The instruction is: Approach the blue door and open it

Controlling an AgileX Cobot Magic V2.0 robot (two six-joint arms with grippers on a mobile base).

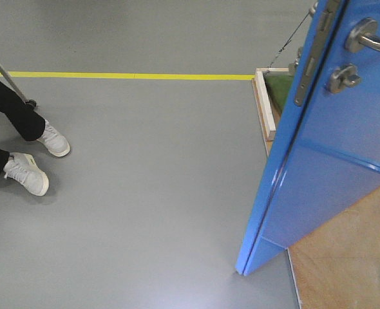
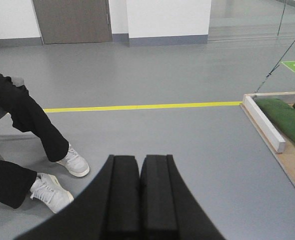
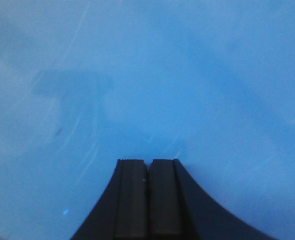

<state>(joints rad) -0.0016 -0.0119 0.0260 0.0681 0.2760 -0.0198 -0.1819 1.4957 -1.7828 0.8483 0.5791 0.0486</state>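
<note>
The blue door [image 1: 319, 174] stands ajar at the right of the front view, its free edge swung toward me over the grey floor. On it sit a silver lever handle [image 1: 369, 38], a round thumb-turn lock [image 1: 343, 78] and a metal latch plate [image 1: 312, 61]. The door's blue surface [image 3: 147, 75] fills the right wrist view, and my right gripper [image 3: 147, 162] is shut, its tips right against or very close to the panel. My left gripper [image 2: 140, 159] is shut and empty, pointing over the open floor left of the door.
A seated person's legs and white shoes [image 1: 29, 158] are at the left. A yellow floor line [image 1: 132, 76] runs across. The door's wooden base [image 1: 351, 257] has a white brace [image 1: 265, 103] and green sandbags [image 2: 283, 119]. A cable [image 2: 280, 57] slants up from the base.
</note>
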